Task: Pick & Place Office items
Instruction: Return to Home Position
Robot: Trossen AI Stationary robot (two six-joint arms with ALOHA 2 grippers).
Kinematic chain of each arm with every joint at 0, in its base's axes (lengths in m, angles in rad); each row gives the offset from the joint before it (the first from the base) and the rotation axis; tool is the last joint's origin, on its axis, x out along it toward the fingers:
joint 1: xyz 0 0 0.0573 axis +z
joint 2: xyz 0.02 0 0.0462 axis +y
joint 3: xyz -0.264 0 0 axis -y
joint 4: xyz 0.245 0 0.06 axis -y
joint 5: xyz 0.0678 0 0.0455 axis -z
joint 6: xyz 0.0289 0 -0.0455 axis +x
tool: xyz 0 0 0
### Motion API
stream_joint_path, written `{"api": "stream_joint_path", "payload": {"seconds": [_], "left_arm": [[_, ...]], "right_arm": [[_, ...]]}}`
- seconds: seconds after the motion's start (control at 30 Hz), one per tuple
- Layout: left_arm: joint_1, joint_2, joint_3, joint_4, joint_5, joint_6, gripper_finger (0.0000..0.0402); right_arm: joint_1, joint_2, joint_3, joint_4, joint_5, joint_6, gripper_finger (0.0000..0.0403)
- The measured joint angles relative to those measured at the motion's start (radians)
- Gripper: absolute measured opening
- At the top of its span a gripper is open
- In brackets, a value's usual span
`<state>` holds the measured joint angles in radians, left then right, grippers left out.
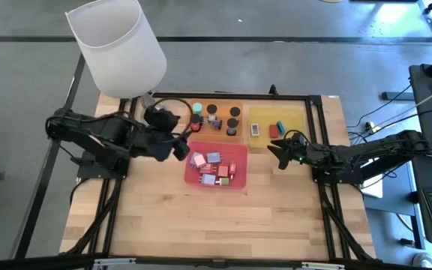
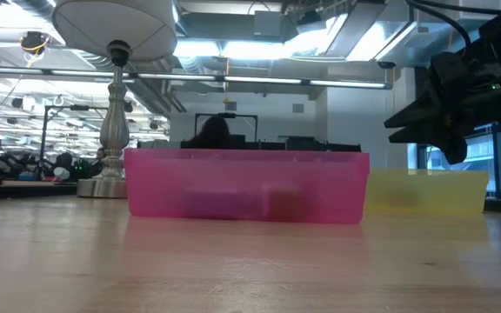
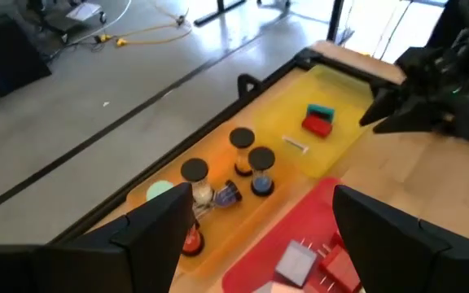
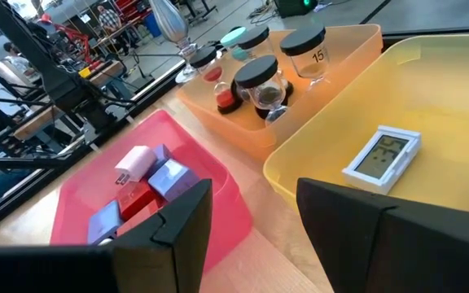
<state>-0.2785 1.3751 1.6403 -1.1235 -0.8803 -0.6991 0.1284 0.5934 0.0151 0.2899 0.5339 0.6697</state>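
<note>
- Several hourglasses (image 1: 214, 116) stand in the orange tray (image 1: 223, 101), mostly upright.
- Blocks (image 1: 214, 166) lie jumbled in the red tray (image 1: 237, 152).
- Clock (image 1: 255, 130) lies flat in the yellow tray (image 1: 298, 120), long axis front-to-back.
- Left gripper (image 1: 180, 148) and right gripper (image 1: 274, 157) are both spread and empty.

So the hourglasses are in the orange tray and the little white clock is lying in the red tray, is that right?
Not quite. The little white clock lies in the yellow tray, not the red tray, as the right wrist view shows. The hourglasses are in the orange tray, as you said.
</note>
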Motion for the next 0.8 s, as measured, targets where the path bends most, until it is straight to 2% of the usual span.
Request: {"api": "stream_joint_path", "payload": {"seconds": [0.33, 0.43, 0.57, 0.67, 0.8], "left_arm": [[0.249, -0.033, -0.001, -0.097, 0.098, -0.062, 0.0294], [0.32, -0.055, -0.001, -0.163, 0.067, -0.08, 0.0294], [0.386, -0.095, -0.008, -0.334, 0.035, -0.201, 0.0294], [0.419, -0.172, -0.081, -0.368, 0.001, -0.294, 0.0294], [0.431, -0.316, -0.273, -0.204, 0.003, -0.319, 0.0294]], "right_arm": [[0.0, 0.0, 0.0, 0.001, 0.0, 0.001, 0.0183], [0.0, 0.0, 0.0, 0.001, 0.0, 0.001, 0.0183], [0.0, 0.0, 0.0, 0.001, 0.0, 0.001, 0.0183], [0.0, 0.0, 0.0, 0.001, 0.0, 0.001, 0.0183], [0.0, 0.0, 0.0, 0.001, 0.0, 0.001, 0.0183]]}}
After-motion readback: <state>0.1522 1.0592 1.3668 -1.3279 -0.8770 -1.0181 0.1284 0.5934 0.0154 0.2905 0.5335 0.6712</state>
